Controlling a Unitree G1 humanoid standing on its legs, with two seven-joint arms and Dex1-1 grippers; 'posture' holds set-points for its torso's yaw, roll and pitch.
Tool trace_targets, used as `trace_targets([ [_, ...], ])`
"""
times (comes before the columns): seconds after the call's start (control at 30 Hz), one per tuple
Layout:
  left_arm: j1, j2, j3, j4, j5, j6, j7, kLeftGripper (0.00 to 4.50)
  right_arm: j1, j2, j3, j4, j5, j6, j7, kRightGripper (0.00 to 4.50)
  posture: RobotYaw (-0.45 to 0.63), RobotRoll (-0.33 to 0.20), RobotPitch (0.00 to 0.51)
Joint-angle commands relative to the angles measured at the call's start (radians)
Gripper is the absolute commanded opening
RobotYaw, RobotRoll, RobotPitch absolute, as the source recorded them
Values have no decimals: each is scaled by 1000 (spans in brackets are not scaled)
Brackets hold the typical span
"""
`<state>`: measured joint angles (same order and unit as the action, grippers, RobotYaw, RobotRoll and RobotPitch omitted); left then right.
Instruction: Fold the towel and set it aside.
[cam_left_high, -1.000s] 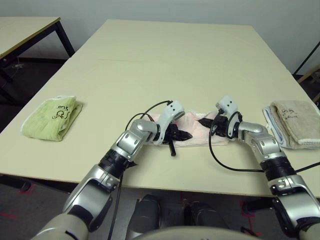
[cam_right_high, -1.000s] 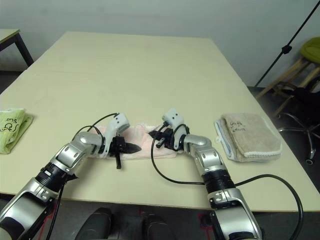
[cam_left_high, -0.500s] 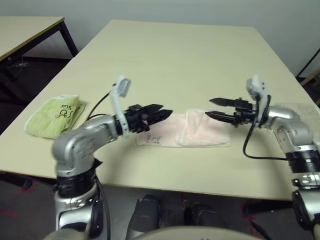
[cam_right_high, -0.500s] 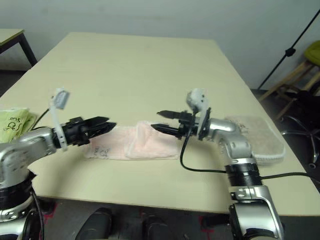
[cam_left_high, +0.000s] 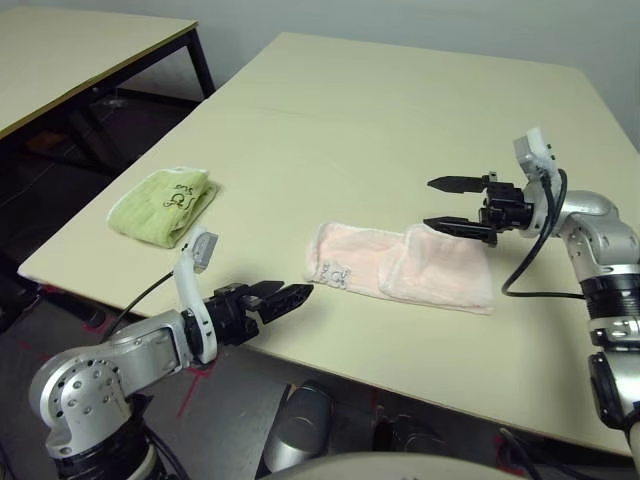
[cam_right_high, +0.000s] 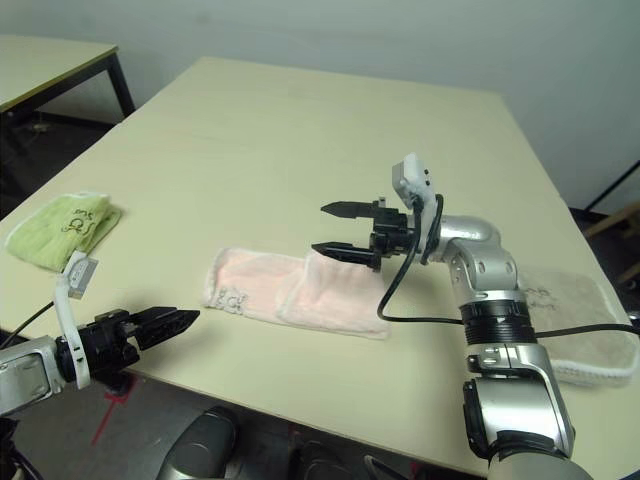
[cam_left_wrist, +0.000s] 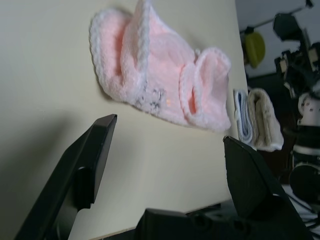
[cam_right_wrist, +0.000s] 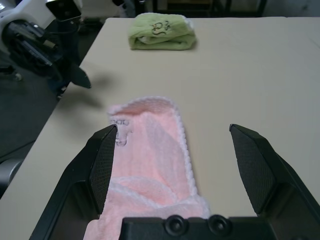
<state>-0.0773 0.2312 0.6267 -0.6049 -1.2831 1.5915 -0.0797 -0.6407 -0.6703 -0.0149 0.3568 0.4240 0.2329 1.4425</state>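
The pale pink towel (cam_left_high: 400, 275) lies loose on the cream bench (cam_left_high: 400, 110) near its front edge, released by both arms. A second ago the two end effectors were pressed shut into the cloth; now both stand wide open and empty. The left end effector (cam_left_high: 278, 296) has pulled back off the front edge, hanging at about 8 o'clock from the towel with its black fingers (cam_left_wrist: 92, 160) spread and aimed toward the cloth. The right end effector (cam_left_high: 459, 204) has lifted clear and hovers just above the towel's far corner, at about 2 o'clock from its middle, jaws parted one above the other.

The towel shows as a long strip with its right-hand part doubled over, the scalloped white edging and small logo (cam_left_high: 334, 274) visible on the left portion. The fold looks only partly made: one flap overlaps, the other end lies flat.

A lime-green folded towel (cam_left_high: 164, 203) sits well apart at 10 o'clock from the pink one, and a beige folded towel (cam_right_high: 570, 310) rests near the bench's right edge at 3 o'clock. The release suggests one fold is finished; a further fold and the move aside appear still to come.
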Motion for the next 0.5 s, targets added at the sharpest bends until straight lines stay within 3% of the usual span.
trace_targets([
  [0.03, 53, 70, -87, 70, -305, -137, 251, 4475, 10, -41, -16, -53, 27, 37, 34, 4500, 296, 0, 104],
  [0.1, 71, 120, -193, 98, -427, -252, 391, 4475, 32, -56, -23, -81, 37, 54, 36, 4500, 285, 0, 106],
  [0.23, 63, 185, -357, 152, -575, -451, 590, 4475, 84, -85, -30, -128, 41, 71, 33, 4500, 267, 0, 111],
  [0.37, 24, 221, -438, 209, -556, -555, 628, 4475, 126, -116, -60, -181, 67, 101, 20, 4500, 235, 0, 116],
  [0.5, 16, 246, -500, 250, -602, -619, 658, 4475, 164, -146, -91, -232, 92, 134, 4, 4500, 218, 0, 119],
])
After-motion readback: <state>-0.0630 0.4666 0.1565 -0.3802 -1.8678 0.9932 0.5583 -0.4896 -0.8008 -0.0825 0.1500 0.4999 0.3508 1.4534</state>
